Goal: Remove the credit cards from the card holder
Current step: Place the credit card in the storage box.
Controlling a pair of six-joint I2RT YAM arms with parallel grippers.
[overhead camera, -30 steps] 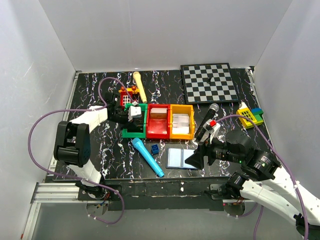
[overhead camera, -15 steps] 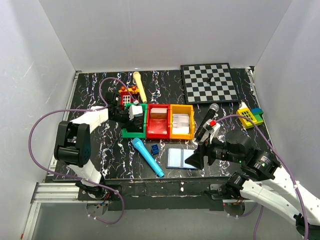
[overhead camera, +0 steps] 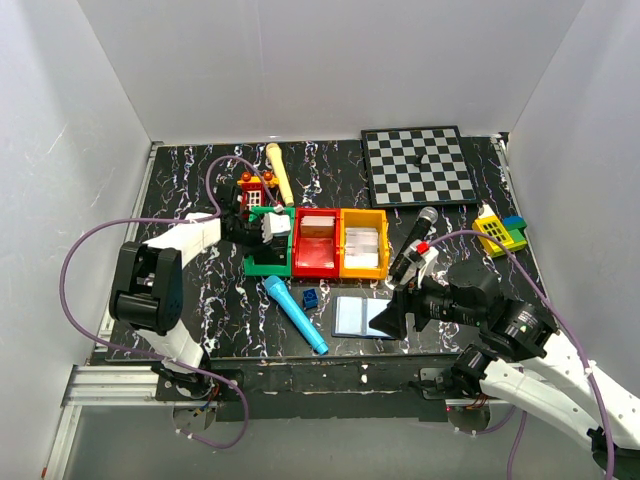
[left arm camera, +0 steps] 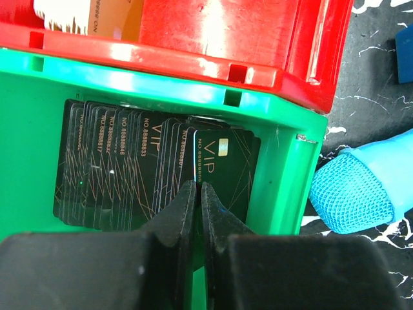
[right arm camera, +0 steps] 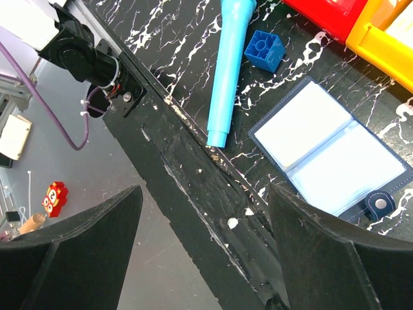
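Since a second ago the left gripper (left arm camera: pixel 197 190) has edged slightly further over the green bin (left arm camera: pixel 284 168), while the right arm has barely shifted. Its jaws are pressed together with nothing clearly pinched between them. Directly beneath and just beyond the tips, a row of black cards (left arm camera: pixel 110 161) stands on edge inside that bin, the nearest one touching or nearly touching the tips. This looks like the drop-off for what comes out of the wallet: the cards are gathered in one compartment, leaning against each other, so they stay sorted rather than scattered on the table. The red bin (left arm camera: pixel 258 32) sits just past the green one from this gripper. The right gripper (right arm camera: pixel 205 194) hangs with its jaws spread wide and empty, well above the table's near edge. Ahead of it and to one side lies the card holder (right arm camera: pixel 332 152), opened flat with its pale pockets facing up, which leaves them reachable from above. No dark card shows in those pockets, though whether any remain tucked inside cannot be told. The cyan toy microphone (right arm camera: pixel 229 64) and the blue brick (right arm camera: pixel 264 48) lie further ahead of this gripper, apart from the holder.
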